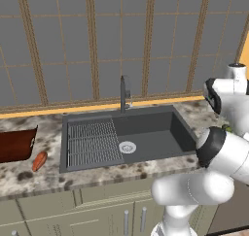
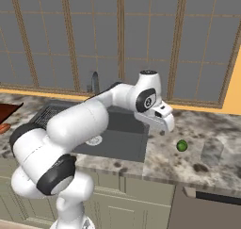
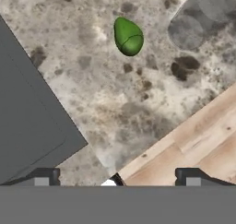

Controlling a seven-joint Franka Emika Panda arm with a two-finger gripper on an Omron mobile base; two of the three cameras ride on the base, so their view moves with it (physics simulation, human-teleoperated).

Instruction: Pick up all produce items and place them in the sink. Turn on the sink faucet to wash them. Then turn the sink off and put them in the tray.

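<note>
Claw (image 3: 115,178) — jaws spread wide, nothing held, hovering over the table right of the sink (image 2: 123,145). Green produce (image 3: 128,36) — loose on the table, apart from the claw. Carrot (image 1: 39,160) — table, beside the tray (image 1: 14,145). Risk: rounded green piece likely rolls off if the jaws close off-centre. Writing, brands: none legible.
</note>
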